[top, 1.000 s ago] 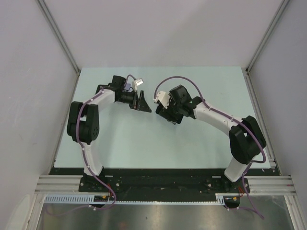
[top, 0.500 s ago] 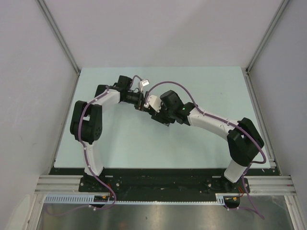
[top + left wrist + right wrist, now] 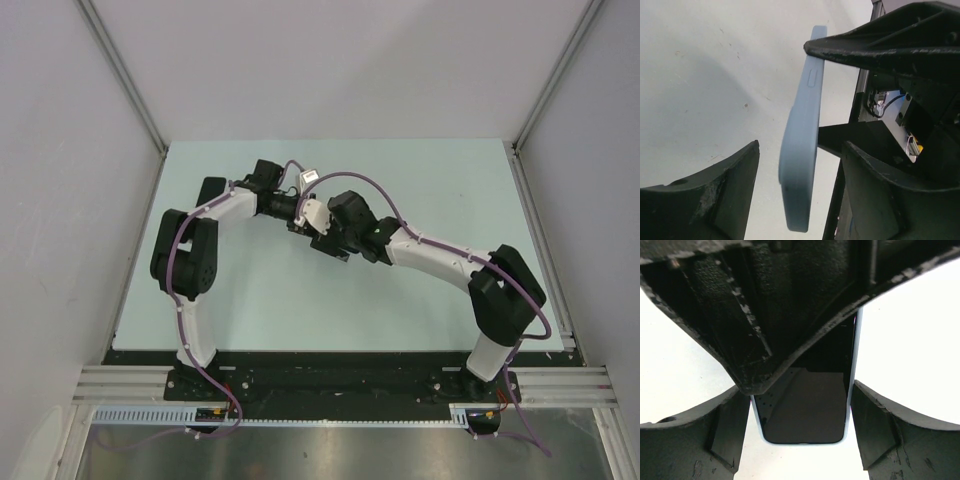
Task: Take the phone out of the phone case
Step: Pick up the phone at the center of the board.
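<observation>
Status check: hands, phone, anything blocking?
Left hand open, straddling the phone case, gaps both sides. Right hand shut on phone case, off the table. Phone not yet out. Nothing in the way.

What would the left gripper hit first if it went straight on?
The phone case, standing edge-on between the open fingers of the left gripper and held by the right gripper; how near is hard to judge.

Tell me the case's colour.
The case is pale blue, clearest in the left wrist view.
</observation>
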Controlling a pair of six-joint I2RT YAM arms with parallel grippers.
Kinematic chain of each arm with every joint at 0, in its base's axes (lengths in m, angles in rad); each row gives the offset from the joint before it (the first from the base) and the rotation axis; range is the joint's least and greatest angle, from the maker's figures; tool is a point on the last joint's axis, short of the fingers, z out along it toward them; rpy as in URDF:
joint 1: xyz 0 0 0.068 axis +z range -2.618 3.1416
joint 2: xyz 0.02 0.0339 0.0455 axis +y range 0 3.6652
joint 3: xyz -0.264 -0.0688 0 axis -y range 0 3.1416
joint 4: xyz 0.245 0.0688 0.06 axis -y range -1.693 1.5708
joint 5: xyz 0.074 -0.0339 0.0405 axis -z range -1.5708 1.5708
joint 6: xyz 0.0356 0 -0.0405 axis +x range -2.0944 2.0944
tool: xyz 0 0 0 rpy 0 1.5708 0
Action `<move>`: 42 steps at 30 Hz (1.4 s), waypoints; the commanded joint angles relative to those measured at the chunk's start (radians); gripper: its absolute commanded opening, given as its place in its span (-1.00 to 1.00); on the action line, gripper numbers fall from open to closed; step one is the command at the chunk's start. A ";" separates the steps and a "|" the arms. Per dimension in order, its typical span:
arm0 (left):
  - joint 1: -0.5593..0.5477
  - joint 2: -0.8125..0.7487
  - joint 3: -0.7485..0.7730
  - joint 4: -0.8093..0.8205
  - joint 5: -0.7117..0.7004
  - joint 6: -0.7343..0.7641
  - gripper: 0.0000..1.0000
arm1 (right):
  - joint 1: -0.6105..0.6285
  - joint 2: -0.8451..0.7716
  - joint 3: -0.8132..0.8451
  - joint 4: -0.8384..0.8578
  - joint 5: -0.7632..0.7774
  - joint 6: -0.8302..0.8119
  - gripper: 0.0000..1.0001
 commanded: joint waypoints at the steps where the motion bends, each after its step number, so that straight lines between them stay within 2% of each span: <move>1: -0.012 -0.001 0.046 0.013 0.056 -0.049 0.40 | 0.014 0.003 0.014 0.085 0.030 -0.016 -0.37; 16: -0.018 -0.003 0.041 0.011 0.060 -0.050 0.08 | 0.034 0.013 0.014 0.101 0.041 -0.016 -0.36; 23: -0.023 0.005 0.040 0.011 0.062 -0.049 -0.20 | 0.034 0.017 0.014 0.109 0.055 -0.022 -0.36; 27: -0.023 0.007 0.038 0.011 0.049 -0.047 -0.25 | 0.035 0.017 0.014 0.110 0.052 -0.024 -0.35; 30: -0.023 0.010 0.040 0.013 0.049 -0.047 -0.40 | 0.035 0.017 0.014 0.110 0.052 -0.024 -0.35; 37: -0.027 0.013 0.041 0.011 0.026 -0.043 -0.56 | 0.034 0.014 0.012 0.108 0.053 -0.024 -0.35; 41: -0.029 0.019 0.043 0.013 0.008 -0.041 -0.80 | 0.035 0.015 0.014 0.107 0.052 -0.024 -0.34; 42: -0.029 0.016 0.044 0.014 0.006 -0.040 -0.99 | 0.035 0.015 0.014 0.105 0.052 -0.025 -0.30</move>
